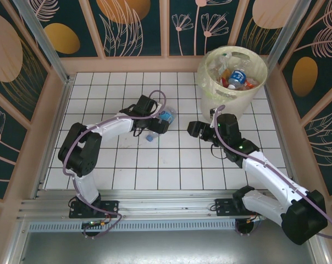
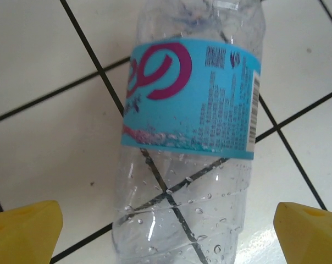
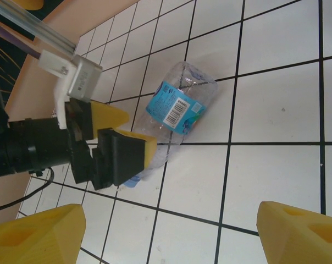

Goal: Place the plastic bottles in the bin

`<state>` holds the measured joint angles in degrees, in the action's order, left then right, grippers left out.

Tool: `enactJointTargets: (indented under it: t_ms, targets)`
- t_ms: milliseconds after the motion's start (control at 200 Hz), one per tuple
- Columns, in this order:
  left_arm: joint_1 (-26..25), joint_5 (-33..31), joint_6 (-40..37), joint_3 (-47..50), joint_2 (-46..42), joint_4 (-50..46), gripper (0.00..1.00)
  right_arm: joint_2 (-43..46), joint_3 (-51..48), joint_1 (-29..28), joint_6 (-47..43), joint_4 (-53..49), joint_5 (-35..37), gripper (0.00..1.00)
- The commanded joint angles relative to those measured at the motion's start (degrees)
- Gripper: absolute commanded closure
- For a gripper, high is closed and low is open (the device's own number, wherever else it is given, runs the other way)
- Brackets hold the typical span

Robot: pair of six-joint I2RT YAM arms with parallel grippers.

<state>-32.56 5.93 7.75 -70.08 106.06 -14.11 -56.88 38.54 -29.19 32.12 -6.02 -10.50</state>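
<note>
Clear blue-label plastic bottle (image 2: 191, 137) on its side, mid white tiled desk (image 2: 39, 66), left of cream round plastic bin (image 1: 221, 102).
Left fingers (image 2: 23, 234) wide open either side, holding nothing; right fingers (image 3: 300, 234) open, empty, nearby. Risk: wet round body rolls or squirts out on closing; arms may clash en route to bin.

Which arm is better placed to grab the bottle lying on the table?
Left. The left gripper, open, is right at the bottle, which lies between its fingers in the wrist view. The right gripper stands apart, empty, near the bin.
</note>
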Motion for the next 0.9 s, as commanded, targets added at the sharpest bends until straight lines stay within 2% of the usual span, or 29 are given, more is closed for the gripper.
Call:
enactJointTargets:
  t_ms: [0,225,450,515,706,806,896]
  targets:
    - [-0.91,2.56,-0.8,-0.98,1.97,-2.76,0.01,0.15,-0.21,0.19,1.08,1.19,-0.13,0.18]
    - [-1.25,2.24,0.67,-1.11,4.22,-3.91,0.05,-0.24,-0.92,0.19,1.63,1.81,-0.13,0.18]
    - [-1.85,1.1,2.39,-1.59,6.14,-3.34,0.19,-1.01,-1.09,0.18,1.85,2.37,-0.3,0.18]
    - [-1.85,1.0,3.13,-1.87,6.57,-3.03,0.27,-1.07,-1.27,0.18,1.98,2.67,-0.4,0.18]
    - [-2.07,1.68,4.42,-1.09,5.49,-0.77,0.36,-1.19,-2.62,0.19,2.97,3.96,-0.46,0.18]
    - [-2.07,4.64,5.44,1.27,2.57,2.92,0.38,-2.19,-3.3,0.36,4.43,4.39,-1.17,0.18]
    - [-2.05,10.64,7.17,5.03,-0.89,9.47,0.42,-2.54,-3.8,0.36,6.15,5.75,-1.74,0.18]
